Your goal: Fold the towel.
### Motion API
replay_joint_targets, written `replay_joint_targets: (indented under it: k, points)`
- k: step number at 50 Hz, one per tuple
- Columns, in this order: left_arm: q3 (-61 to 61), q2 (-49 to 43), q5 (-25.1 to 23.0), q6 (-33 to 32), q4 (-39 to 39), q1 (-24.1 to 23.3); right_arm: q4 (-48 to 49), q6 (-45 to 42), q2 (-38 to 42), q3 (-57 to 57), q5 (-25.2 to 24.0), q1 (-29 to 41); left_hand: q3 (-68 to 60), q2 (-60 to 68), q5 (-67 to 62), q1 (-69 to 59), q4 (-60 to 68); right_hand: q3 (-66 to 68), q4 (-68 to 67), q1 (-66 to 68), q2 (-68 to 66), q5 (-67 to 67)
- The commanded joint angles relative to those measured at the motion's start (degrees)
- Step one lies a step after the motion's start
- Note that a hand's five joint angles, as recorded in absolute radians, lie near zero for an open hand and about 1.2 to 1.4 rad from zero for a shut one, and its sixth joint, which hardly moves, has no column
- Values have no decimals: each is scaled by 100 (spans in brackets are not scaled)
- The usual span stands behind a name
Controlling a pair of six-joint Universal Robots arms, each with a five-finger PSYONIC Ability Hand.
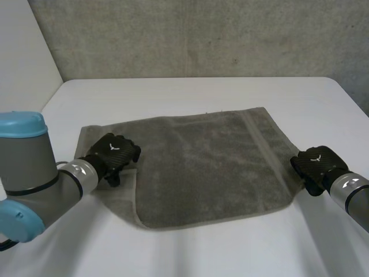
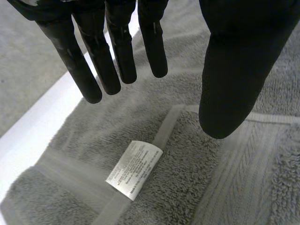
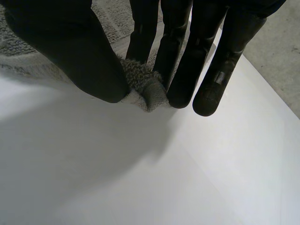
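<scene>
Head view: towel [image 1: 207,167] spread on white table [image 1: 190,92], its near left corner folded over, concrete wall [image 1: 202,34] at 12 o'clock. Left hand [image 1: 115,153] at towel's 9 o'clock end, fingers straight, empty. Right hand [image 1: 316,164] pinching 3 o'clock edge.

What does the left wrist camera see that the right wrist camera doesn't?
Left wrist view: a white label on the towel, just beyond the left hand and its straight fingers. Right wrist view: the right hand pinching a bunched bit of towel edge between thumb and fingers. Both: grey towel, white table, a black hand.
</scene>
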State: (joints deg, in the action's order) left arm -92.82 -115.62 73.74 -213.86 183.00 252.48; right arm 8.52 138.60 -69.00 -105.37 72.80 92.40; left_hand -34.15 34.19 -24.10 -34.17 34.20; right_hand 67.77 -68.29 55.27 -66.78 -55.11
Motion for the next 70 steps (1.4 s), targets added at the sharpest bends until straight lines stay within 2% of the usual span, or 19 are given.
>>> replay_joint_targets:
  k: [1,8,22,25,27,28,29,39,50,53,55,56,57,58,60,66,70]
  points:
    - [334,-444,-17,-252,-10,-32,0,0,0,-45,-3,15,-802,799,-807,-800,798,1223,-1171,2473,-1322,-1489]
    - [545,-751,-26,-551,-19,-32,0,0,0,-80,-3,15,-718,715,-724,-716,714,1223,-1171,2473,-1322,-1489]
    - [572,-980,-26,-604,-19,-41,0,0,9,-89,-3,15,-499,496,-504,-497,495,1223,-1171,2473,-1322,-1489]
    - [563,-980,-17,-604,-10,-41,0,0,9,-89,-3,15,-1222,1219,-1228,-1221,1218,1223,-1171,2473,-1322,-1489]
    - [528,-919,9,-604,16,-41,0,0,9,-89,-3,15,-3297,3294,-3303,-3296,3293,1223,-1171,2473,-1322,-1489]
    - [528,-918,9,-604,16,-41,0,0,9,-89,-3,15,-3308,3305,-3314,-3306,3304,1223,-1171,2473,-1322,-1489]
    - [502,-884,9,-604,34,-49,0,0,18,-89,-3,15,-4108,4104,-4113,-4106,4104,1223,-1171,2473,-1322,-1489]
    - [431,-769,132,-613,25,-49,0,0,9,-89,6,-2,-4585,4581,-4590,-4583,4580,1223,-1171,2473,-1322,-1489]
    - [-158,848,387,-499,148,47,-132,18,-70,78,67,-37,-4585,4581,-4590,-4583,4580,1223,-1171,2473,-1322,-1489]
    - [-553,1376,404,-499,148,276,-378,9,-342,140,67,-55,-4585,4581,-4590,-4583,4580,1223,-1171,2473,-1322,-1489]
    - [-764,1683,404,-499,130,399,-989,-26,-701,236,76,-81,-4585,4581,-4590,-4583,4580,1223,-1171,2473,-1322,-1489]
    - [-964,1988,413,-499,96,495,-993,-26,-703,236,76,-81,-4585,4581,-4590,-4583,4580,1223,-1171,2473,-1322,-1489]
    - [-1175,2261,413,-490,78,609,-1393,-87,-816,289,59,-134,-4585,4581,-4590,-4583,4580,1223,-1171,2473,-1322,-1489]
    - [-1177,2263,413,-490,78,610,-1397,-88,-817,289,58,-134,-4585,4581,-4590,-4583,4580,1223,-1171,2473,-1322,-1489]
    - [-1615,2744,405,-438,25,889,-2184,-245,-1097,342,-11,-257,-4585,4581,-4590,-4583,4580,1223,-1171,2473,-1322,-1489]
    - [-2214,3590,360,-173,-283,1374,-2953,-633,-1714,263,-12,-424,-4585,4581,-4590,-4583,4580,1223,-1171,2473,-1322,-1489]
    - [-2469,4195,264,28,-764,1760,-3478,-1351,-2125,123,32,-652,-4585,4581,-4590,-4583,4580,1223,-1171,2473,-1322,-1489]
